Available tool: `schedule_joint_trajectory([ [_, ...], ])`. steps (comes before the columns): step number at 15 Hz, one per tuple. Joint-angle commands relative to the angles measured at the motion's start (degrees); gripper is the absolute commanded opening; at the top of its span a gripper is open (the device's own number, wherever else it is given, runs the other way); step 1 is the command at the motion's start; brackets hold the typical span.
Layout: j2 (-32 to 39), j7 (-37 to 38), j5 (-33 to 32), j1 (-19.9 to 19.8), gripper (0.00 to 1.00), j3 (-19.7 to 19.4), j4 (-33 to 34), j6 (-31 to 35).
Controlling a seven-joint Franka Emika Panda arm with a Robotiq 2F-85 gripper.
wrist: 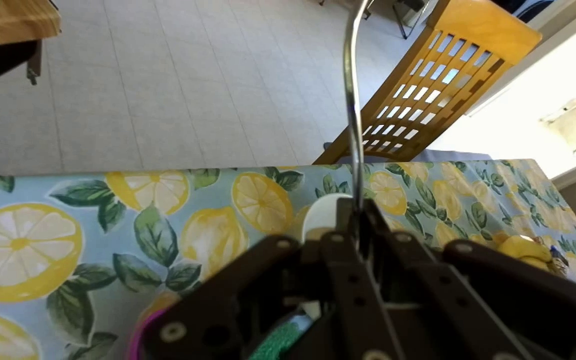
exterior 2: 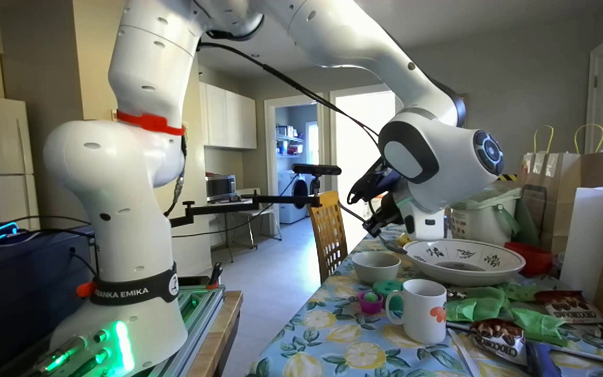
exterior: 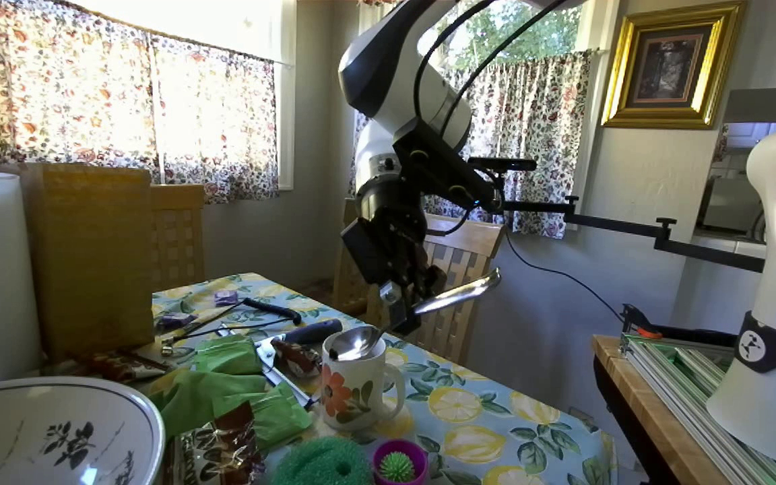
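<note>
Well, we find the metal spoon (exterior: 459, 294) slanted across the middle of the frame in an exterior view, up above the lemon cloth (exterior: 489, 417). The gripper (exterior: 401, 316) has its fingers pinched tight on the spoon's handle, and they hide part of it from us. There the scoop sits right in front of the top of the flowered mug (exterior: 361, 391), so it looks nearly inside. Yet in an exterior view the white bowl (exterior 2: 376, 271) is just below the scoop, right of the middle, and the mug stands lower down, well apart from the gripper. The scoop is also near the rim of the big bowl (exterior 2: 464, 277), but we cannot tell if they touch.

Around these, a pink cup (exterior 2: 370, 309), a green sponge (exterior 2: 382, 287), green wraps (exterior 2: 482, 303) and snack packets (exterior 2: 500, 340) crowd the lower middle and lower right. Both exterior views show us this clutter.

Only an exterior view gives us the flowery curtains (exterior: 216, 114) at the upper left and a gold-framed picture (exterior: 674, 64) at the upper right. Bags with yellow handles (exterior 2: 547, 180) stand near the right edge in an exterior view. The wrist view looks along the spoon's handle, which rises to the top of the frame, and shows us bananas (wrist: 523, 250) at the lower right. Something white and round (wrist: 320, 212) peeks out there behind the fingers, too covered for us to name.
</note>
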Motion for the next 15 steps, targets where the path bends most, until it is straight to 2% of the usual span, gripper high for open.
schedule_joint_trajectory([
  [1, -0.82, -2.57, -0.69, -1.76, 0.02, -0.94, -2.75, -1.58],
  [7, -1.36, -4.59, -1.7, -3.17, 0.02, -2.34, -8.26, -2.48],
  [15, -1.4, -11.62, -0.77, -3.4, 0.02, -2.73, -15.96, 0.8],
])
